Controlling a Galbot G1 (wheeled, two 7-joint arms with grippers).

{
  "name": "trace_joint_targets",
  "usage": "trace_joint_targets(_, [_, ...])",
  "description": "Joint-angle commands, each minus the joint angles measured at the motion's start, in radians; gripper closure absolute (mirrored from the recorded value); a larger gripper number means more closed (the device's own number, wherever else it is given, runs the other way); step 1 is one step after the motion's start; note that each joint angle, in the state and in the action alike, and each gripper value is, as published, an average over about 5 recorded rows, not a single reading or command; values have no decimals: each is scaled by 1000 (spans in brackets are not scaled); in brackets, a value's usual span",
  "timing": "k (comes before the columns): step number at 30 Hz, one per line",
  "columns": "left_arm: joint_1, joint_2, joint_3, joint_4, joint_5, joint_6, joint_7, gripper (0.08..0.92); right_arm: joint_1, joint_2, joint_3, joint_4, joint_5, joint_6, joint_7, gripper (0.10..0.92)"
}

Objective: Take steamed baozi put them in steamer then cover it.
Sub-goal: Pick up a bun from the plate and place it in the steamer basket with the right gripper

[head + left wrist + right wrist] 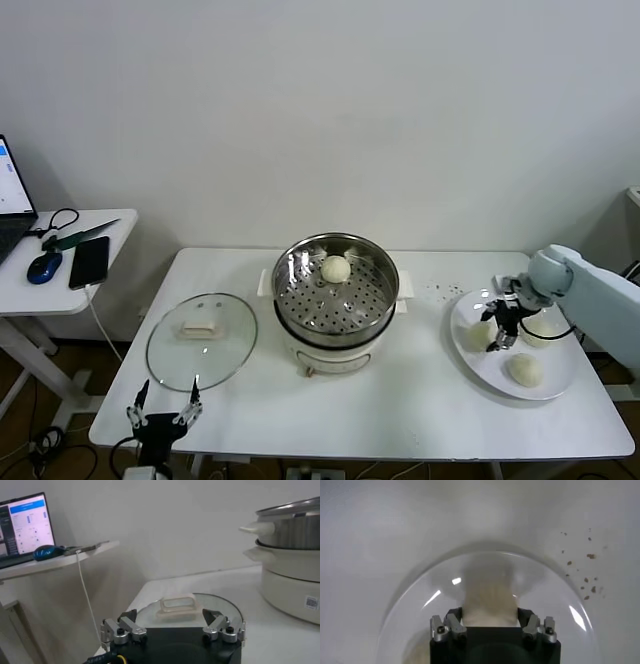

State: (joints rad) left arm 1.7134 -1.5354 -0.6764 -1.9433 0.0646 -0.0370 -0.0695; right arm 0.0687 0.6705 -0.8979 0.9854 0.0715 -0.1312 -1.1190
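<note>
Steamer [336, 300] sits mid-table, uncovered; perforated tray visible inside. One baozi in the steamer [335, 268] lies on the tray toward 12 o'clock, near the back wall.

Plate [468, 340] at 3 o'clock from the steamer, well apart from it, near the table's right end. Three buns on it: the near bun [524, 370] at the plate's 6 o'clock, the right bun [541, 327] toward 2 o'clock, the grasped bun [482, 334] toward 10 o'clock.

Right gripper [503, 333] is down over the plate at the grasped bun; in the right wrist view the bun [487, 597] fills the space between the fingers [451, 625], which stand either side of it. The fingers have closed on it.

Cover [201, 341] lies flat on the table at 9 o'clock from the steamer, just beside it, white handle up.

Left gripper [164, 410] hangs at the table's front edge, at the cover's 6 o'clock, fingers spread wide, holding nothing.

Brown crumbs [441, 291] are scattered on the table [400, 400] between steamer and plate.

Side desk [60, 270] at far left carries a phone [89, 262] and a blue mouse [44, 267]
</note>
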Motion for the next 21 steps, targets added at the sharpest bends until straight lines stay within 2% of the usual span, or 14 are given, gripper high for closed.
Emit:
trace_joint_targets(1, [5, 3, 4, -5, -2, -3, -1, 177, 336, -36, -271, 53, 178, -7, -2, 318])
trace_joint_targets(10, [7, 4, 29, -19, 3, 2, 2, 177, 712, 119, -559, 112, 495, -78, 20, 321])
trace_joint_targets(21, [17, 2, 55, -46, 32, 10, 2, 177, 784, 399, -612, 157, 762, -176, 101, 321])
